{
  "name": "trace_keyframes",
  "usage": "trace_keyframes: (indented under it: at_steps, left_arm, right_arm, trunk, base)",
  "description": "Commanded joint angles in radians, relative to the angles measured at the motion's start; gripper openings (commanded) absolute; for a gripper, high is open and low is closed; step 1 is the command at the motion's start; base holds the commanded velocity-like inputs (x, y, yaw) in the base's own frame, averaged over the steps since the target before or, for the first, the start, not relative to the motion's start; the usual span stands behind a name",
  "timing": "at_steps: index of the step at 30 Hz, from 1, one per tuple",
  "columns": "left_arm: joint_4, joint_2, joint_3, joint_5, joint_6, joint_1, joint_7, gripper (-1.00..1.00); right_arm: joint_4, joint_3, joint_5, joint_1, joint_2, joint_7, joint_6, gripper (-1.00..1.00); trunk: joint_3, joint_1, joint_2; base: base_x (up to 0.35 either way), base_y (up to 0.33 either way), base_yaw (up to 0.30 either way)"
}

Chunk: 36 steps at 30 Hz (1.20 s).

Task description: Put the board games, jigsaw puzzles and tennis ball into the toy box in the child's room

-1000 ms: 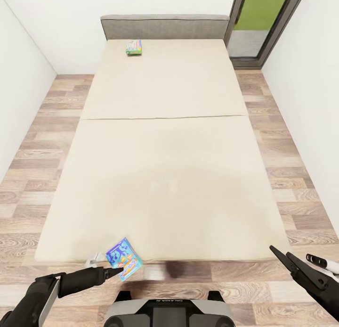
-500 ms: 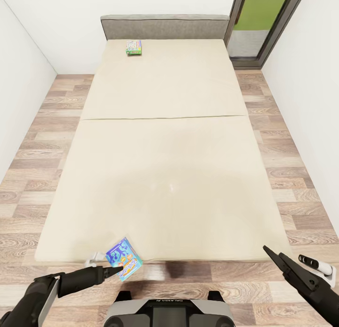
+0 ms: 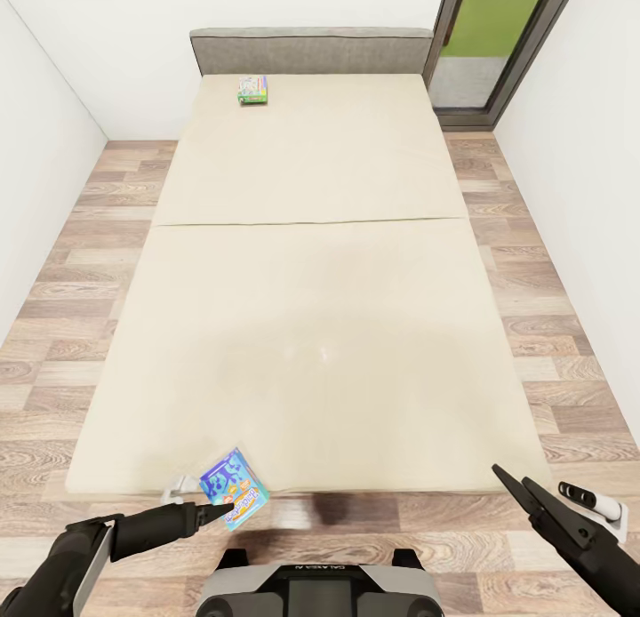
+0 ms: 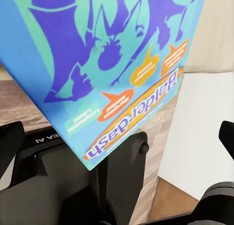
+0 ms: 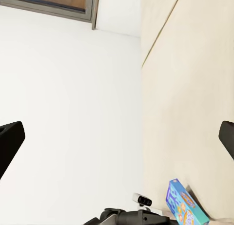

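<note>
The bed (image 3: 311,270) stretches ahead of me. A green board game (image 3: 252,90) lies flat at its far end, near the grey headboard. A blue "Balderdash" board game (image 3: 234,490) sits tilted at the bed's near edge, overhanging it, its printed face (image 4: 107,64) close in front of the left wrist camera. My left gripper (image 3: 222,512) is right at this box's lower corner, fingers (image 4: 10,142) spread wide and not clamping it. Over the floor at the bed's near right corner, my right gripper (image 3: 511,476) stands open and empty. The table, toy box, jigsaw puzzles and tennis ball are out of view.
White walls (image 3: 44,172) flank the bed, with strips of wood-plank floor (image 3: 542,332) on both sides. A dark-framed glass door (image 3: 489,48) stands at the far right. My own base (image 3: 320,590) is just short of the bed's foot.
My right arm has moved a little to the left, toward the bed's near right corner. The left arm and both board games have stayed put.
</note>
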<state>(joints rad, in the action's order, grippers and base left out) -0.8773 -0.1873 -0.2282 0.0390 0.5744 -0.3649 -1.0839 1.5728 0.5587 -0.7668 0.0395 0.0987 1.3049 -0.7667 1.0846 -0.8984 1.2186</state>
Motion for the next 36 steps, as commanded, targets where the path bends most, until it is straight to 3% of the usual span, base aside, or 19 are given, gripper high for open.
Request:
trace_keyframes:
  at_steps: [1, 12, 29, 36]
  left_arm:
    - [0.0, 0.0, -0.001, 0.004, 0.01, 0.0, -0.002, 1.0]
    - [0.0, 0.0, 0.0, 0.004, 0.01, 0.0, -0.002, 1.0]
    - [0.0, -0.003, 0.0, 0.004, 0.01, 0.0, -0.002, 1.0]
    - [0.0, -0.004, 0.0, 0.004, 0.01, 0.0, -0.002, 1.0]
  right_arm:
    - [0.0, 0.0, -0.003, 0.0, 0.0, -0.001, -0.008, 1.0]
    - [0.0, 0.0, 0.015, 0.0, -0.002, 0.0, -0.008, 1.0]
    - [0.0, -0.001, 0.018, 0.0, -0.002, 0.0, -0.008, 1.0]
    - [0.0, -0.002, 0.018, 0.0, -0.002, -0.001, -0.008, 1.0]
  trunk:
    - [0.0, 0.0, 0.0]
    - [0.029, -0.035, 0.063]
    - [0.029, -0.035, 0.063]
    - [0.047, -0.058, 0.105]
  base:
    - [0.0, 0.0, 0.0]
    - [0.0, 0.0, 0.0]
    - [0.0, 0.0, 0.0]
    - [0.0, 0.0, 0.0]
